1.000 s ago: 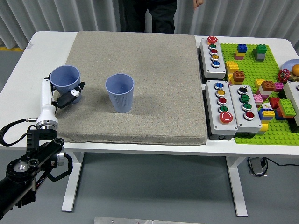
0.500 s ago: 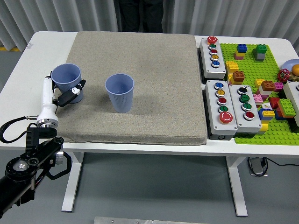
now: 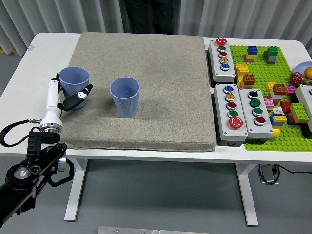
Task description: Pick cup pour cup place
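Two blue ribbed cups stand upright on a grey mat (image 3: 146,87). One cup (image 3: 125,96) is near the mat's middle left. The other cup (image 3: 74,84) is at the mat's left edge, and my left hand (image 3: 68,97) is closed around its lower part from the left, white thumb side along the cup and black fingers curling across its front. The left arm comes up from the lower left corner. My right hand does not appear anywhere in the head view.
Right of the mat lie three grey button boxes (image 3: 235,113) and a green brick baseplate (image 3: 278,97) covered with several coloured bricks. A person in dark clothes (image 3: 146,14) stands at the far side of the table.
My left hand and the cup in it have shifted slightly right and away from me, further onto the mat. The person at the far side has moved; their hand is no longer visible.
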Robot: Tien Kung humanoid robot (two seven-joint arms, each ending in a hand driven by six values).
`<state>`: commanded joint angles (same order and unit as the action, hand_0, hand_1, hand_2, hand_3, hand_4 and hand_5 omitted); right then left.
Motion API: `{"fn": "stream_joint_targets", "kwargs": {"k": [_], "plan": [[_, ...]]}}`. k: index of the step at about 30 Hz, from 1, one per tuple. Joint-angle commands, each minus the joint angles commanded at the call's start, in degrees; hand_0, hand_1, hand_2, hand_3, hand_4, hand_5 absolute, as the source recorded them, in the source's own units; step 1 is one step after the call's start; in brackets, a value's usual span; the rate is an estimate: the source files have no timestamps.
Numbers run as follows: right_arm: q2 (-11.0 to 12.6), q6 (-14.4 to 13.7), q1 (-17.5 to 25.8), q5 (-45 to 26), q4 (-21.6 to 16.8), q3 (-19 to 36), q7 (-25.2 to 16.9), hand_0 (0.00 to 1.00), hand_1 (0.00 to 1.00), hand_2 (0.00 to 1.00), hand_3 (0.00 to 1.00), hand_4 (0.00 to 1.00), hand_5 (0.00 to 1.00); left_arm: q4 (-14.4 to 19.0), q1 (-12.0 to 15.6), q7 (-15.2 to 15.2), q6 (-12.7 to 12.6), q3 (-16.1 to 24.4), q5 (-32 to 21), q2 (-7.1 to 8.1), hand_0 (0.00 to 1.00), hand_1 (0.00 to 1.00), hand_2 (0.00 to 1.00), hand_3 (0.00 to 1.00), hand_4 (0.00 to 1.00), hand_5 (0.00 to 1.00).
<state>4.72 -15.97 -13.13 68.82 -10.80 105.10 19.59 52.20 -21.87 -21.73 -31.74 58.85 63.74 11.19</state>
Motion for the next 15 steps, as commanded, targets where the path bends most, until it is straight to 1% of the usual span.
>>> {"fn": "stream_joint_targets", "kwargs": {"k": [3, 4, 8, 15], "plan": [[0.0, 0.0, 0.0, 0.1, 0.0, 0.1, 0.0, 0.680, 0.629, 0.584, 0.569, 0.002, 0.149, 0.2, 0.2, 0.1, 0.0, 0.3, 0.3, -0.07, 0.689, 0.733, 0.874, 0.870, 0.913, 0.333], [0.0, 0.0, 0.0, 0.1, 0.0, 0.1, 0.0, 0.681, 0.628, 0.584, 0.569, 0.002, 0.150, 0.2, 0.4, 0.0, 0.1, 0.4, 0.3, -0.09, 0.693, 0.743, 0.881, 0.859, 0.897, 0.321], [0.0, 0.1, 0.1, 0.2, 0.0, 0.1, 0.1, 0.681, 0.628, 0.584, 0.569, 0.002, 0.150, 0.2, 1.0, -0.1, 0.1, 0.7, 0.0, -0.18, 0.693, 0.743, 0.881, 0.859, 0.897, 0.321], [-0.1, 0.2, 0.3, 0.7, 0.0, 0.5, 0.1, 0.681, 0.628, 0.584, 0.569, 0.002, 0.149, 1.2, 2.1, 0.0, 0.3, 1.7, 1.1, -0.38, 0.695, 0.747, 0.881, 0.855, 0.902, 0.324]]}}
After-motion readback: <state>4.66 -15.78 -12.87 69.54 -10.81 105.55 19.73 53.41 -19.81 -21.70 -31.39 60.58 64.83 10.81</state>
